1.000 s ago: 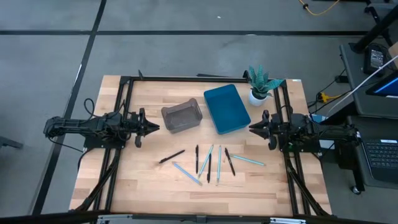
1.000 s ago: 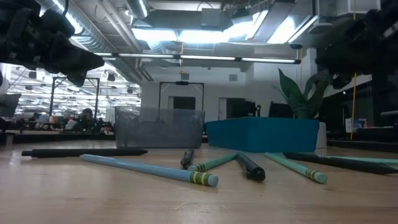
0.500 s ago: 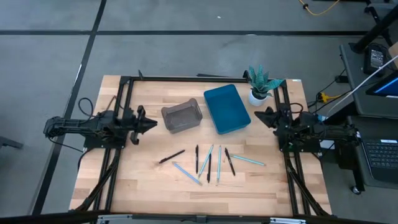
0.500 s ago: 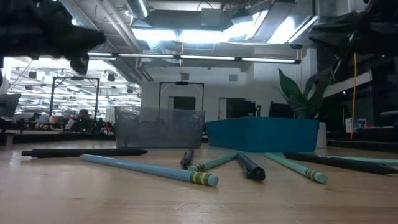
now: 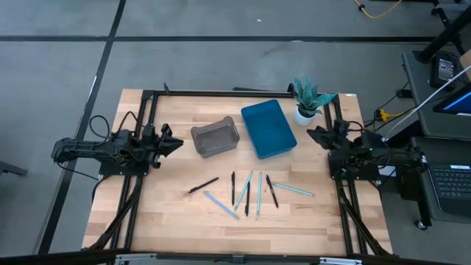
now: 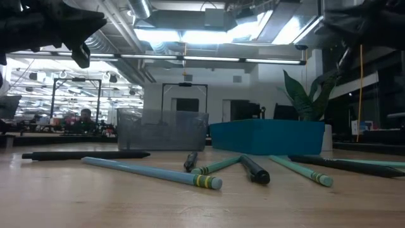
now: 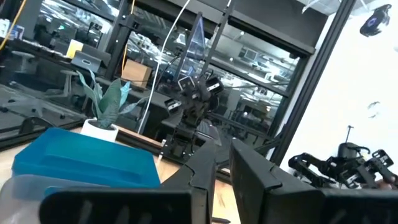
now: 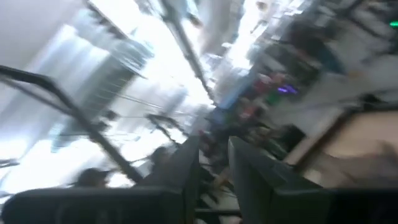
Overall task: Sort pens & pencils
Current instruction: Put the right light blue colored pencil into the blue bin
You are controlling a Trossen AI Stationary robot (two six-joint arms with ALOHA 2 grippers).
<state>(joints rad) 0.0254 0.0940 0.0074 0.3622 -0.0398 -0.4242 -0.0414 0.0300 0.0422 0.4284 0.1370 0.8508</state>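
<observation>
Across the front middle of the wooden table (image 5: 176, 221) lie the pens & pencils (image 5: 246, 193), black and light blue sticks fanned loosely side by side, one black one apart toward the left and a light blue one apart toward the right. Bare wood lies open between them and the front edge, and on both flanks out to the dark frame rails. Behind them stand a grey see-through plastic bin (image 5: 215, 138) and, just beside it, a blue tray (image 5: 268, 129); a potted plant (image 5: 306, 99) sits near the back right corner.

Both arms are raised and level, pointing inward. The left end effector (image 5: 172, 143) hangs over the left edge, left of the bin, fingers only narrowly apart, holding nothing. The right end effector (image 5: 315, 135) hangs by the right rail below the plant, likewise narrowly parted and empty.

A grey floor surrounds the table.
</observation>
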